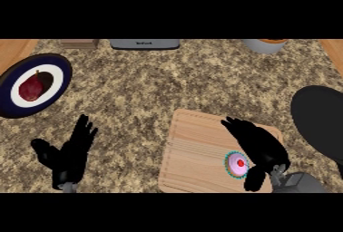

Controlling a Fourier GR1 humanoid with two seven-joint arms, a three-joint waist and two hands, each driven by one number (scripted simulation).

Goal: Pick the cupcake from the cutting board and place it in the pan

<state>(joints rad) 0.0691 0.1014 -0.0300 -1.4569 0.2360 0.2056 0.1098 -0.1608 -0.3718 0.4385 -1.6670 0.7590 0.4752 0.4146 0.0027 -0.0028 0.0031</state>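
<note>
The cupcake (237, 165), pink-topped with a red cherry and a teal wrapper, stands on the wooden cutting board (198, 149) near its lower right. My right hand (258, 145) lies over the board's right side, fingers stretched out above the cupcake and thumb reaching down beside it, touching its right edge. The hand is open. The black pan (321, 120) sits at the right edge, beyond the board. My left hand (67, 154) rests open at the lower left, fingers up, holding nothing.
A dark blue and white plate (20, 97) with a red pear-like fruit (32, 87) lies at the far left. Along the back edge stand a grey appliance (144, 44), a small brown box (79, 43) and a grey bowl (267, 45).
</note>
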